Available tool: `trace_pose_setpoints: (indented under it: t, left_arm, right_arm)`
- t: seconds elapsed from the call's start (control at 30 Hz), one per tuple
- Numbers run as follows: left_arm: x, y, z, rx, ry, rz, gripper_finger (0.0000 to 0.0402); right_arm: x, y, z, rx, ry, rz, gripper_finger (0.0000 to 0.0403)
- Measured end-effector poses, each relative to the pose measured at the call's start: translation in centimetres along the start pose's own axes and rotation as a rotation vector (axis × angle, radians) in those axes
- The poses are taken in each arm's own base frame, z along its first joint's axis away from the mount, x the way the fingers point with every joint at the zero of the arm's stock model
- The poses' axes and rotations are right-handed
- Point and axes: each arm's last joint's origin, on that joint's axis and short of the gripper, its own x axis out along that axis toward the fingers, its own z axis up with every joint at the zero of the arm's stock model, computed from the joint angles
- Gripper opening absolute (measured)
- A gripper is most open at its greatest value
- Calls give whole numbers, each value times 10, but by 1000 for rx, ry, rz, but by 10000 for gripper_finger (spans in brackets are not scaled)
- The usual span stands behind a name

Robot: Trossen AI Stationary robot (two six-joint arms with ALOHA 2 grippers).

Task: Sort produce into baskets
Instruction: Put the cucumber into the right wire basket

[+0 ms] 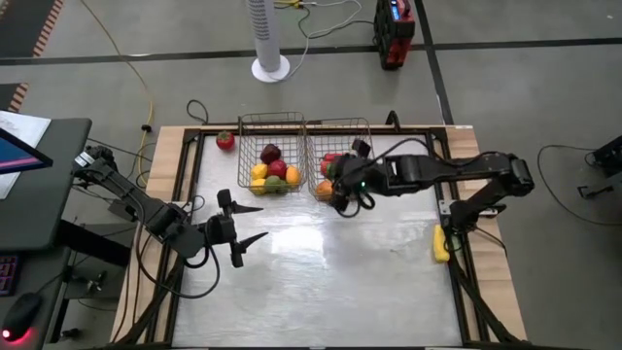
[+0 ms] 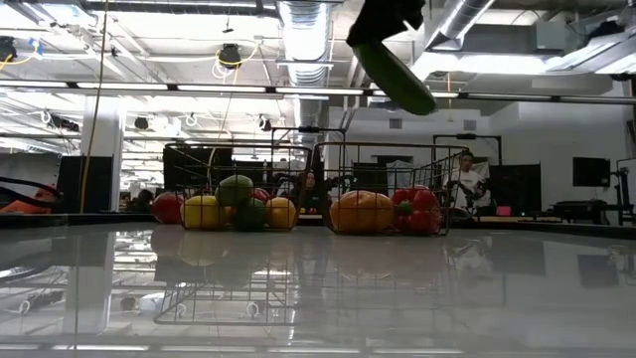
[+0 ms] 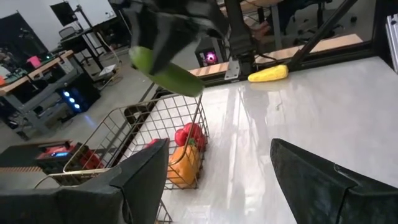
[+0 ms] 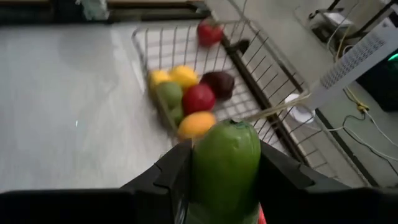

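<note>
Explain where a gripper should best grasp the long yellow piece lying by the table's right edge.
Grip the yellow piece across its narrow middle, probably coming from straight above: it lies flat and elongated on the tabletop, so its tapered ends offer less hold.

An open lab or workshop: exposed ceiling ducts (image 2: 303, 40), cluttered workbenches (image 3: 37, 78), floor cables (image 1: 321, 24).

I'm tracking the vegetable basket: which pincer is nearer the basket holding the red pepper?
Right. The right pincer holds a cucumber above the right basket; the left pincer hangs open over the table, well short.
</note>
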Motion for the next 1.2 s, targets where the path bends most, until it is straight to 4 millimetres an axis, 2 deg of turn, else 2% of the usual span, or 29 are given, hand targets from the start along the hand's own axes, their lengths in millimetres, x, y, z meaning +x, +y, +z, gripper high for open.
trace_pose_setpoints:
  t: [0.33,0.87,1.2]
  left_arm:
    - [0,0,-1,10,11,0,270]
    - [0,0,-1,3,10,0,270]
    - [0,-1,-1,-2,10,-23,270]
  right_arm:
    - [12,-24,8,83,-45,-37,175]
    - [7,-22,34,91,-292,72,175]
    - [8,-24,35,73,-303,65,175]
